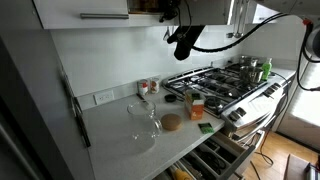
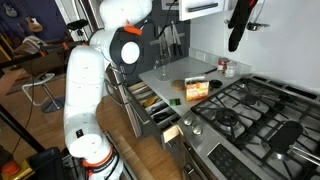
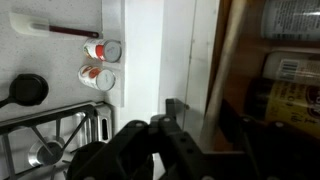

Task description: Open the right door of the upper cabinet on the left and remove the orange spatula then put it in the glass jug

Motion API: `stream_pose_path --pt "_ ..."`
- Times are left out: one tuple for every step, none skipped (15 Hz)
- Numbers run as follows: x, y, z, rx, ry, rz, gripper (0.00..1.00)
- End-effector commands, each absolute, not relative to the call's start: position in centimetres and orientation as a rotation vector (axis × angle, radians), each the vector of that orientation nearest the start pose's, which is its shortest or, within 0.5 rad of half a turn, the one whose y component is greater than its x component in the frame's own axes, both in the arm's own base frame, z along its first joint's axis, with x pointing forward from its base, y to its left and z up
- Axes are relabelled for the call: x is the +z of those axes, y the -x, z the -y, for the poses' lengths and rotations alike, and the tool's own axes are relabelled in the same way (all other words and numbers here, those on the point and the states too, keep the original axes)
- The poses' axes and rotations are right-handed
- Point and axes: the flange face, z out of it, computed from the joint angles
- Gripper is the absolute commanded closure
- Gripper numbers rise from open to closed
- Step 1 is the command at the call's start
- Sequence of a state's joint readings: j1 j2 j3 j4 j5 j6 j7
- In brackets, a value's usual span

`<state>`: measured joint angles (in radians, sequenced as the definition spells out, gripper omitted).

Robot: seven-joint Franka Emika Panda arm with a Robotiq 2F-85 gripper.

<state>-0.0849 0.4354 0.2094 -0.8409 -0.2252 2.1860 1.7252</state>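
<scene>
The upper cabinet (image 1: pixel 150 6) stands open at the top, showing its brown inside beside the closed white door with a bar handle (image 1: pixel 105 15). A pale panel (image 1: pixel 238 10) to the other side looks like the swung-out right door. My gripper (image 1: pixel 161 15) (image 2: pixel 238 25) reaches into the opening. In the wrist view the orange spatula stands as a pale stick between my fingers (image 3: pixel 175 106). The gripper (image 3: pixel 205 112) has one finger close against it, and a gap shows on the other side. The glass jug (image 1: pixel 142 109) stands on the counter below.
Two red-labelled cans (image 1: pixel 148 87) (image 3: pixel 100 50) stand by the wall. The glass jug (image 1: pixel 146 136), a round wooden disc (image 1: pixel 172 122) and an orange box (image 1: pixel 196 105) share the counter. The gas stove (image 1: pixel 225 80) carries pots (image 1: pixel 250 68). Drawers (image 1: pixel 215 155) hang open below.
</scene>
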Motion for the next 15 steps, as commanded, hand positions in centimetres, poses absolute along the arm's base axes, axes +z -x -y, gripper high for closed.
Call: stream_pose_path --pt "78.3 -68.1 -2.8 -0.84 1.689 -1.749 0.63" --pt "78.6 -67.9 -2.8 -0.847 1.689 -1.745 0.71" --pt "78.7 -67.7 -2.9 -0.845 1.698 -1.748 0.68" --pt "79.0 -67.5 -3.0 -0.847 1.706 -1.74 0.73" --pt "79.1 -67.4 -3.0 -0.849 1.708 -1.738 0.8" --pt "79.2 -67.3 -3.0 -0.852 1.712 -1.74 0.86" --pt "79.4 -67.2 -3.0 -0.852 1.709 -1.733 0.98" --pt "79.6 -67.1 -3.0 -0.854 1.706 -1.731 1.0" --pt "79.9 -67.0 -3.0 -0.858 1.702 -1.728 0.97" --pt "80.0 -66.9 -3.0 -0.857 1.701 -1.725 0.97" --pt "80.3 -66.7 -3.0 -0.859 1.695 -1.722 0.97" --pt "80.4 -66.7 -3.0 -0.861 1.692 -1.722 0.96" --pt "80.6 -66.5 -3.0 -0.865 1.689 -1.72 0.97" --pt "81.1 -66.2 -3.1 -0.875 1.684 -1.715 0.97" --pt "81.6 -65.8 -3.1 -0.888 1.679 -1.713 0.97"
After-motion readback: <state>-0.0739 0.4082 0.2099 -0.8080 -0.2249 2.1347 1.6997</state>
